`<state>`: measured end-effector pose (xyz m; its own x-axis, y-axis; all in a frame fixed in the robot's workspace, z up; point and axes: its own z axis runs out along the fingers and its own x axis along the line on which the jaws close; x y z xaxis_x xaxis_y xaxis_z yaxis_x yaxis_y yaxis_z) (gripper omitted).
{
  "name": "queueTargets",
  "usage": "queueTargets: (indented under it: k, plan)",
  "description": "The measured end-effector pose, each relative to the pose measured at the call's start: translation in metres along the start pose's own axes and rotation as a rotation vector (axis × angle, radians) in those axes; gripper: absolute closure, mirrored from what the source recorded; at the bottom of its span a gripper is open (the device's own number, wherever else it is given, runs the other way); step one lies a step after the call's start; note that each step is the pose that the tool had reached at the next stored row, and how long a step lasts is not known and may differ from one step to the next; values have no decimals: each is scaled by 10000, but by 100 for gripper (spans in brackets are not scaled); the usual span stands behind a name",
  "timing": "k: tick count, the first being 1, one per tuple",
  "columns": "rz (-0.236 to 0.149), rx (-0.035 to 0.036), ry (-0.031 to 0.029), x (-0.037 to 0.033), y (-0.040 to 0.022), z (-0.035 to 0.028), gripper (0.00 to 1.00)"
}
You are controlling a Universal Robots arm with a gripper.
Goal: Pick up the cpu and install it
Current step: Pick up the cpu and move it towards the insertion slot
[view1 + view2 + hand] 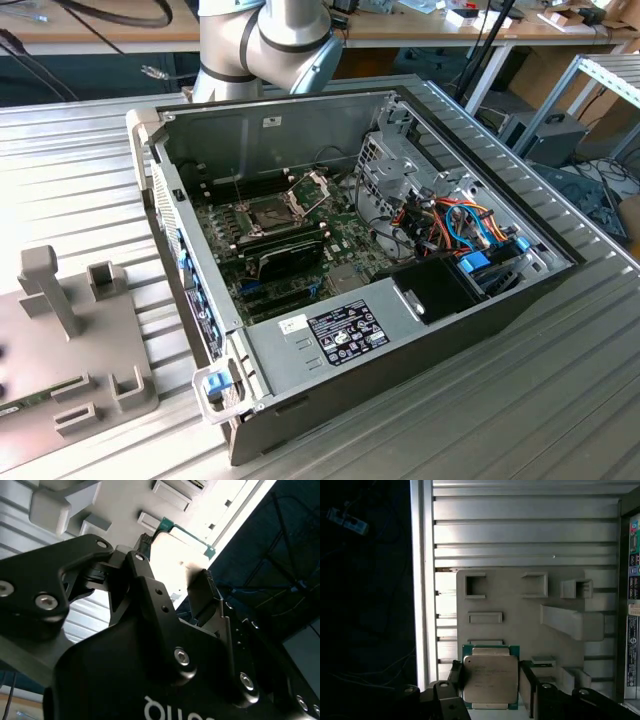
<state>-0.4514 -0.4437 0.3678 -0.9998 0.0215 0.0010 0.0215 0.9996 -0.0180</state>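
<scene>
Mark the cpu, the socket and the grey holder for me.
cpu (490, 680), first wrist view, middle of its metal top.
socket (272, 213), exterior view, its dark square centre.
grey holder (520, 630), first wrist view, bare flat face between the raised blocks.

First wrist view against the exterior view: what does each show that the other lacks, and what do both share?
First wrist view: the cpu, silvery top up, held in the gripper above the grey fixture plate. Exterior view: the arm, and the motherboard and its socket, frame raised, inside the computer case. Both: the plate, the ribbed table and the case's outer wall.
</scene>
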Motion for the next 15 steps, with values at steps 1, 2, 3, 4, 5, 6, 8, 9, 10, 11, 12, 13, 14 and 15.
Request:
queueTargets:
  k: [1,2,3,4,5,6,8,9,10,11,12,13,14,15]
  plan:
    - [0,-1,0,0,0,-27,45]
    - [0,-3,0,0,-1,-53,45]
    - [0,-5,0,0,-2,-92,45]
    - [0,-6,1,0,-2,-129,45]
    - [0,-7,0,0,-3,-152,45]
    - [0,-9,0,0,-3,-174,45]
    - [0,-10,1,0,-4,-228,45]
    - [0,-10,1,0,-5,-255,45]
    - [0,-12,0,0,-5,-270,45]
    - [0,-14,-1,1,-5,-285,45]
    - [0,-15,-1,1,-5,-286,45]
    - [0,-15,-2,0,-5,-287,45]
    - [0,-14,-1,0,-5,-288,45]
    - [0,-13,0,0,-5,-289,45]
